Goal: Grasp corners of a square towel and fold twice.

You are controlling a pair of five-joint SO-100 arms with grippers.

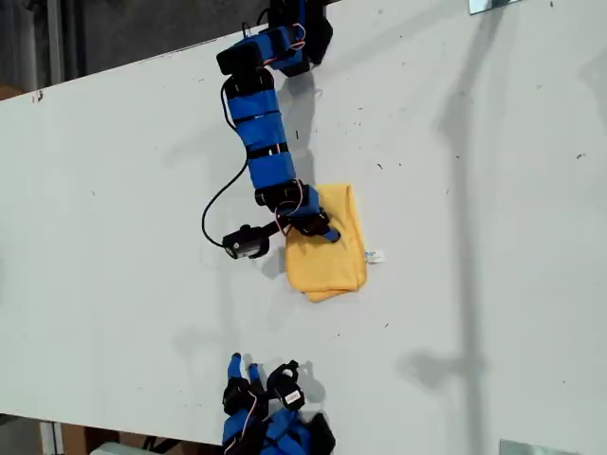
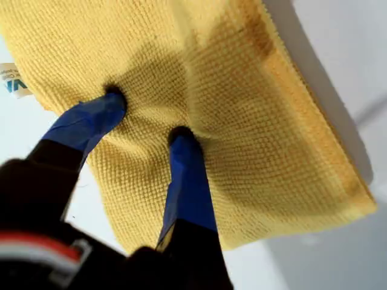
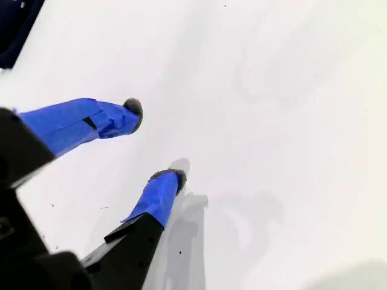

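Towel [image 1: 327, 254] lies folded mid-counter [image 1: 493, 190]. My first tool [image 2: 148, 115] presses into it, fingers apart, clamping nothing. My second tool [image 3: 154, 142] hovers spread over bare counter. Risk: lifting drags the fold open.

table [image 1: 474, 190]: white, flat, fills most of the exterior view; small dark specks scattered over it
table edge: runs slantwise across the top of the exterior view, dark floor [image 1: 114, 33] beyond it
red mark [image 1: 37, 96]: small, on the table near the exterior view's top left
plate [image 1: 493, 5]: pale, at the top edge of the exterior view, towards its right
second plate [image 1: 536, 447]: alike, at the bottom edge, towards the exterior view's right
shadows: soft grey streaks on the table
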